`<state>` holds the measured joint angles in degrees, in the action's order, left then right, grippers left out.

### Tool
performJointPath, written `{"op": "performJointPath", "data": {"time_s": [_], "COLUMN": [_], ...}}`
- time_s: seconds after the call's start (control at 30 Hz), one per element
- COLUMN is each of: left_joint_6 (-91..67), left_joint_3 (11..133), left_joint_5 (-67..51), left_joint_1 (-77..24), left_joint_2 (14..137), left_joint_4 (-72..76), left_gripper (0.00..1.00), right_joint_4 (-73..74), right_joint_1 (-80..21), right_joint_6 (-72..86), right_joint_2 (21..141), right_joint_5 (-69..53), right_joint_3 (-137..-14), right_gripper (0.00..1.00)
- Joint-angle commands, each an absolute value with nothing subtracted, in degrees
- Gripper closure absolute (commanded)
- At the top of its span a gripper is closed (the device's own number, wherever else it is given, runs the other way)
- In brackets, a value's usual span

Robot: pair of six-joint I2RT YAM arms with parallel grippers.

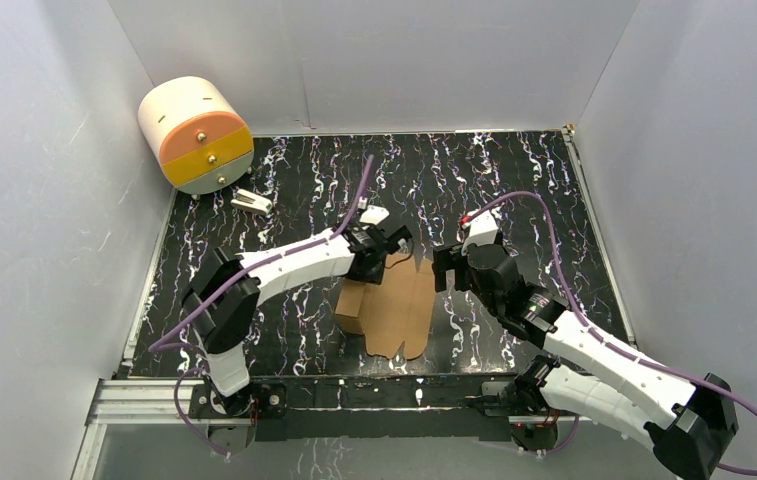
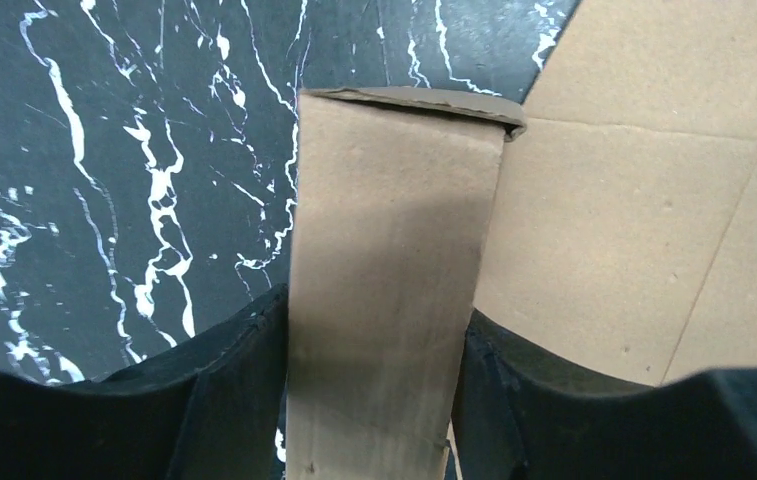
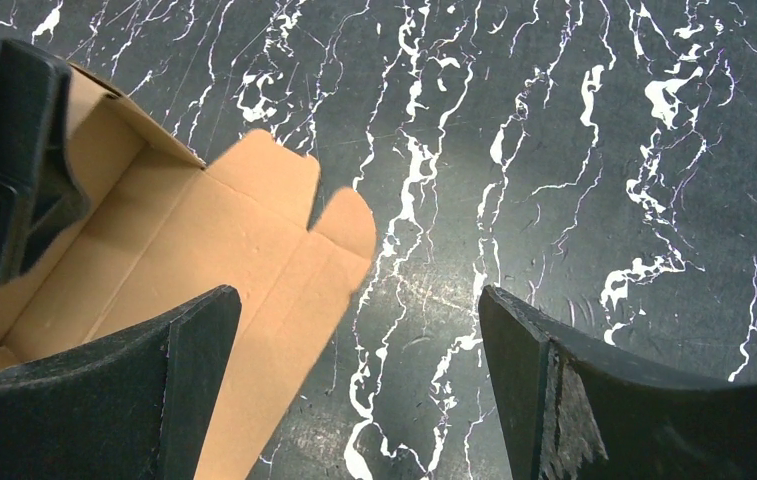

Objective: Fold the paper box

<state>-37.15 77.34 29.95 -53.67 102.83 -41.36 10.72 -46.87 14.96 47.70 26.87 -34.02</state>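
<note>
Looking down: paper box (image 1: pixel 394 312) in middle of worktop (image 1: pixel 514 180), one flap raised, rest flat; drawer unit (image 1: pixel 196 135) far left, well apart. Arms bent inward, left claw (image 1: pixel 392 243) at box's far-left edge, right claw (image 1: pixel 443 270) just right of box.
Left wrist: fingers (image 2: pixel 224 380) pinch upright flap (image 2: pixel 389 260), its base cut off.
Right wrist: right claw spread wide over worktop, box at left, partly hidden.

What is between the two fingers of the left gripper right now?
A raised flap of the cardboard box stands between the fingers of the left gripper, seen in the left wrist view.
</note>
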Motion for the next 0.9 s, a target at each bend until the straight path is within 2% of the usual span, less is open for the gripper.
{"op": "performJointPath", "data": {"time_s": [0.0,0.27,0.4,0.67,0.87], "left_joint_6": [-37.89,-41.38,-44.99,-57.24,-68.36], "left_joint_3": [72.09,59.98,52.64,36.04,26.00], "left_joint_5": [22.35,9.27,5.27,-6.36,-9.98], "left_joint_1": [-49.33,-40.87,-37.21,-30.49,-29.18], "left_joint_2": [96.00,86.47,81.91,77.60,80.26], "left_joint_4": [-35.67,-24.14,-17.30,4.83,25.56], "left_gripper": [0.52,0.62,0.64,0.66,0.66], "right_joint_4": [11.16,13.57,18.04,26.90,29.90], "right_joint_1": [-46.66,-46.63,-46.65,-46.67,-46.60], "right_joint_6": [14.59,13.98,14.22,14.27,11.23], "right_joint_2": [46.41,47.43,50.86,59.78,66.56], "right_joint_5": [27.52,22.40,19.95,12.25,7.58], "right_joint_3": [-36.35,-41.55,-47.71,-60.76,-68.07], "right_gripper": [0.01,0.01,0.01,0.02,0.02]}}
